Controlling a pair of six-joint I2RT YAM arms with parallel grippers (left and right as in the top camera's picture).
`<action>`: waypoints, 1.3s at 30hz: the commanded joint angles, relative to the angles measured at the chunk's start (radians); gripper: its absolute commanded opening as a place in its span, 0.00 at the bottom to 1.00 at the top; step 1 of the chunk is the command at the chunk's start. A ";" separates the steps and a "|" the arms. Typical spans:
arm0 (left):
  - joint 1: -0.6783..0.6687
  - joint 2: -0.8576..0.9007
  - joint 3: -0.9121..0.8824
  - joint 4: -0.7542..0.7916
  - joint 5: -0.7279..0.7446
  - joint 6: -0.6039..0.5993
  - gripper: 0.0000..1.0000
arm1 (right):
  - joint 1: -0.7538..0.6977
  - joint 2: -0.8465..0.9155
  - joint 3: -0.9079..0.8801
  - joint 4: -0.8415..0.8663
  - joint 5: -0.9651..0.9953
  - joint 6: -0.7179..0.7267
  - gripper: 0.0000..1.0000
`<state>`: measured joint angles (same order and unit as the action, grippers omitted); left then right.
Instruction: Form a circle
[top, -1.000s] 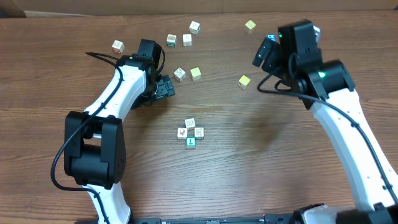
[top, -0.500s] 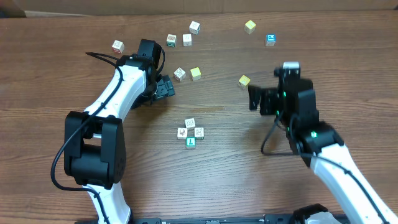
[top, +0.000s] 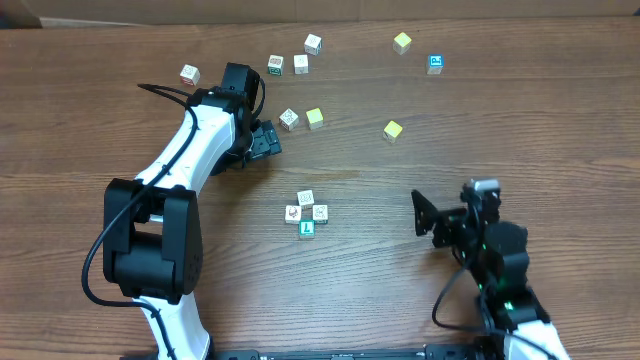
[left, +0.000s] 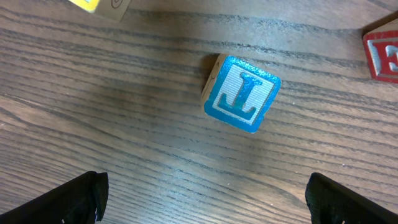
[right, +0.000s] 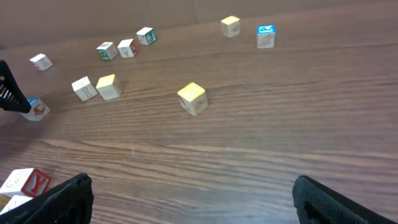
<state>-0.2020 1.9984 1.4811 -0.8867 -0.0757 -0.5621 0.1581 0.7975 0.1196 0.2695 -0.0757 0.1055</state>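
The circle (top: 306, 214), four cubes huddled tight, lies unmoved midway on the bench (top: 370, 290). The right fingers (top: 420, 207), spread and empty, have drawn back from the far blue-faced cube (top: 435, 64) toward the near edge. The left fingers (top: 268, 141) stay released.

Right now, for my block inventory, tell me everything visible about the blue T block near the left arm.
The blue T block is a small wooden cube with pale sides; its top face is blue with a raised T inside a border. It sits flat on the brown wooden table, turned askew, touching nothing.
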 joint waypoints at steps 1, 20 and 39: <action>0.004 0.010 0.014 0.002 -0.010 -0.002 1.00 | -0.028 -0.095 -0.052 0.013 -0.016 -0.004 1.00; 0.005 0.010 0.014 0.002 -0.010 -0.002 1.00 | -0.042 -0.626 -0.112 -0.351 0.011 -0.002 1.00; 0.000 0.010 0.014 0.002 -0.010 -0.002 1.00 | -0.042 -0.795 -0.112 -0.347 0.007 -0.002 1.00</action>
<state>-0.2020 1.9984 1.4811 -0.8867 -0.0757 -0.5621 0.1238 0.0120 0.0185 -0.0795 -0.0769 0.1043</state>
